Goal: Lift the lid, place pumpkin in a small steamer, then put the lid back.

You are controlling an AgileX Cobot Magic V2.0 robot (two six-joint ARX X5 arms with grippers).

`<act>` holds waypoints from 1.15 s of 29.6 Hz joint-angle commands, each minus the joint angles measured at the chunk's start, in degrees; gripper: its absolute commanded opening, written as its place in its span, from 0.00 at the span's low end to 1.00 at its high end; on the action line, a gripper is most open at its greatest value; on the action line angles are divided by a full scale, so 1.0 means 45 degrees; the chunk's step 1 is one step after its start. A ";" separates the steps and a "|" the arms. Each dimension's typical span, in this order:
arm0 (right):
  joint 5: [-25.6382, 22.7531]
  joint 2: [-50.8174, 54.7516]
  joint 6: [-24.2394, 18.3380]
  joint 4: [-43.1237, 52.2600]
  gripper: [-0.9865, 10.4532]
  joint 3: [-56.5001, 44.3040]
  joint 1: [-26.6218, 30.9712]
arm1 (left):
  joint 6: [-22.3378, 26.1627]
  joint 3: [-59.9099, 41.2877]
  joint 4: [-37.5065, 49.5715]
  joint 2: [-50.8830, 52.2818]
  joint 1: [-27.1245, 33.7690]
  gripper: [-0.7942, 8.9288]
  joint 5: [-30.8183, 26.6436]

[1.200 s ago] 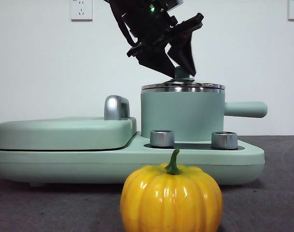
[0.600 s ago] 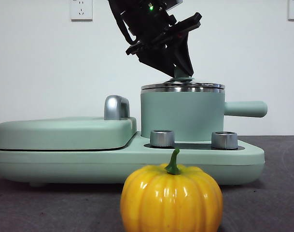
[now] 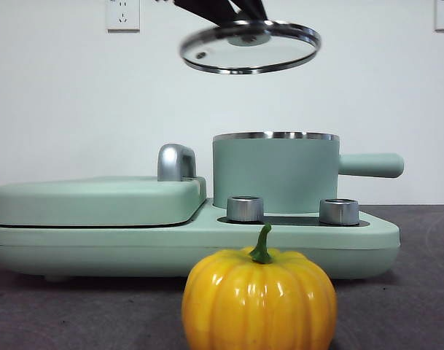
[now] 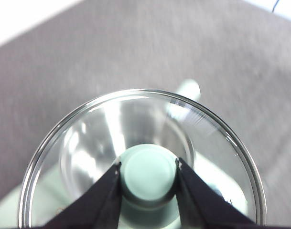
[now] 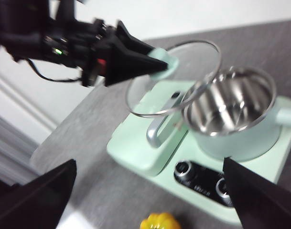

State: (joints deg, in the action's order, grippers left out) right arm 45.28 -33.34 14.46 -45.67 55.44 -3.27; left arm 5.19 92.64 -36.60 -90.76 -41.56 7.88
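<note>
The lid (image 3: 250,47) hangs tilted in the air, its mint knob (image 4: 148,171) pinched between the left gripper (image 4: 148,168)'s two jaws. Directly below the gripper sits the small steamer (image 3: 275,173), uncovered. The pumpkin (image 3: 259,299) rests on the table, well below and nearer the front camera. The right gripper (image 5: 150,191) hovers apart, jaws spread wide, holding nothing.

Left end effector (image 4: 148,174) clamped on knob of lid (image 4: 64,143), above small steamer (image 4: 135,119) and grey desk (image 4: 64,62).
</note>
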 commanded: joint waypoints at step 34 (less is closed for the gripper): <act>-0.8412 -1.0448 0.2273 0.0277 0.67 0.0209 -1.2070 | 0.0107 -0.7232 -0.1613 0.9675 0.0840 0.09 0.0102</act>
State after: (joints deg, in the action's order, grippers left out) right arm 7.68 -79.24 24.03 -45.04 55.44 -56.77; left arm 6.20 59.37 -46.15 -47.29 -37.36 7.86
